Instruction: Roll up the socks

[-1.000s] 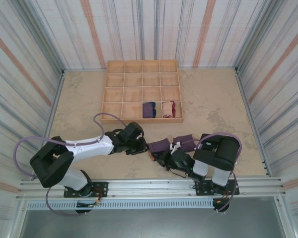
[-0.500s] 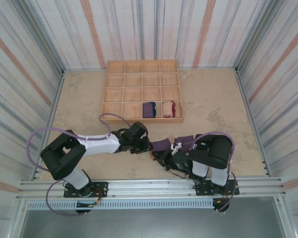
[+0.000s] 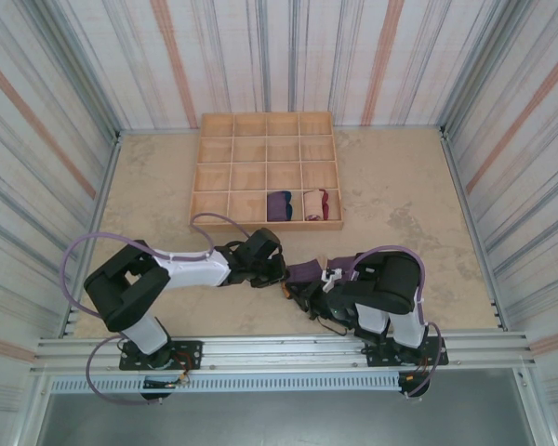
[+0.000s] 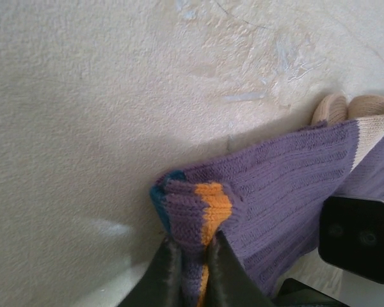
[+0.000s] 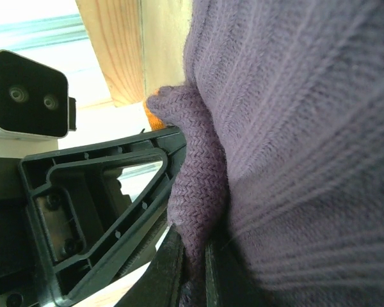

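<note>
Grippers are both squeezing tight on the purple sock (image 4: 275, 185): left gripper (image 4: 192, 242) at its folded orange edge, right gripper (image 5: 193, 251) on a fold; table (image 3: 400, 186) is sitting open toward 2 o'clock.

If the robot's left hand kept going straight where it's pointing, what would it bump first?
The left hand is pinching the purple sock, so it would push that folded sock first, then probably the table. The right hand sits close beside it; depth is unclear.
</note>
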`<state>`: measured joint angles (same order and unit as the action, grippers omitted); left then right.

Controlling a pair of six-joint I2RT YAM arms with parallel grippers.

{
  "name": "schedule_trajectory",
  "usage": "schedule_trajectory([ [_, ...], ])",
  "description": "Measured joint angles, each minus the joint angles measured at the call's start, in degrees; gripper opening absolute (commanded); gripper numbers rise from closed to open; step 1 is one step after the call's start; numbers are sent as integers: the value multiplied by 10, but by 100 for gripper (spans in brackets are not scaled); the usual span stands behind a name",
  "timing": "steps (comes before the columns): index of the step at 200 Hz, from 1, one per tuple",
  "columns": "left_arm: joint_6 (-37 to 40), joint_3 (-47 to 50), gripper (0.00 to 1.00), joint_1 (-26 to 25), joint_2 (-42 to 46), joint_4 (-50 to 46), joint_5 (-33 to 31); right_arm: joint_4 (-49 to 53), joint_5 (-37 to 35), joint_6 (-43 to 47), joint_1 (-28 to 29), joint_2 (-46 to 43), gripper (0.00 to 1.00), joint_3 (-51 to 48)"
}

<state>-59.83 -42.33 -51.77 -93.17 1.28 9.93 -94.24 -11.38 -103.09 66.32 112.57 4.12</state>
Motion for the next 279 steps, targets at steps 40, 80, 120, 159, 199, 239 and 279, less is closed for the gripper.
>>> schedule_trajectory([
  [40,22,-12,0,10,5,-34,-5,7,4,1,0,-6,48,1],
  [80,86,-16,0,37,35,-117,-6,119,41,-2,-1,-72,58,42],
  [120,136,-10,0,61,83,-169,-10,406,59,35,-3,-219,68,110],
  [159,146,27,0,95,143,-186,-33,695,49,102,-4,-337,73,163],
  [199,145,49,0,101,167,-203,-41,781,61,167,-35,-354,76,190],
  [239,110,87,0,101,183,-203,-46,813,98,254,-111,-332,76,225],
  [279,19,131,0,95,227,-172,-56,830,128,358,-162,-268,75,290],
])
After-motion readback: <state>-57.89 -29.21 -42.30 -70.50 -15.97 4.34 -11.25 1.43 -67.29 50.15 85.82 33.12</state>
